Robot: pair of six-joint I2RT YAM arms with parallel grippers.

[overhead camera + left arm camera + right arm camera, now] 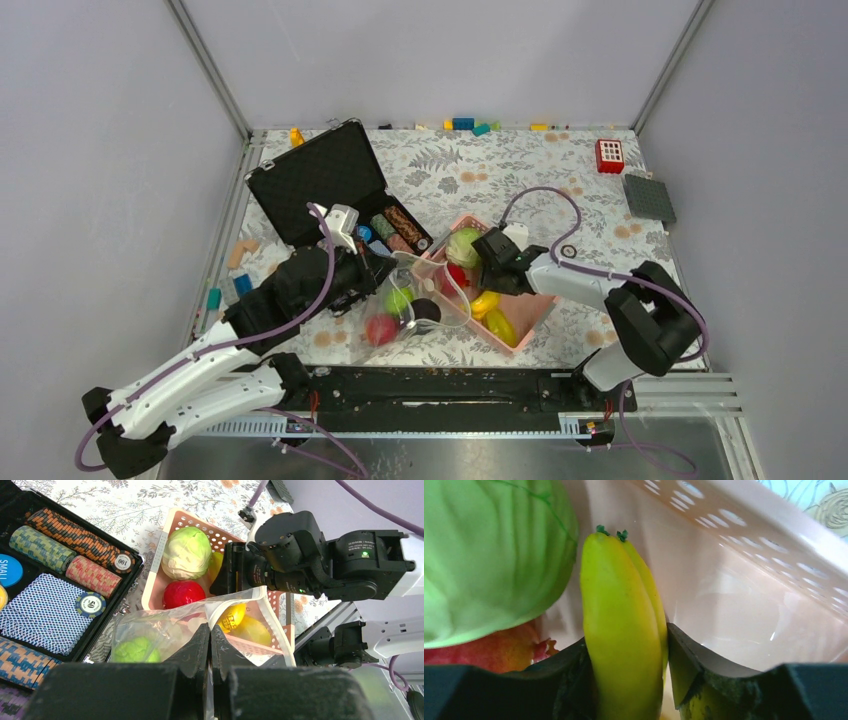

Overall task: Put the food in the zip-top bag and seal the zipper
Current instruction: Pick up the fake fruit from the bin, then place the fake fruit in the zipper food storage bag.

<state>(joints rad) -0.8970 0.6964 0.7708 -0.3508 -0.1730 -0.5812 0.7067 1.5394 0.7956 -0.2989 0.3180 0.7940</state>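
The floral table [520, 170] holds the pink basket [220, 539], your landmark. Inside it, your right gripper [624, 675] is clamped round a yellow banana [616, 610], just beside the cabbage [186, 552] and a red pomegranate [182, 594]. The zip-top bag [430, 295] lies against the basket's side nearer your left arm, zipper [274, 625] unsealed, a lime [132, 650] inside. Your left gripper [210, 630] pinches the bag's edge farthest from the basket.

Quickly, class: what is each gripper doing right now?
Left gripper: closed on the edge of the soft clear plastic zip-top bag.
Right gripper: closed on the yellow plastic toy banana.
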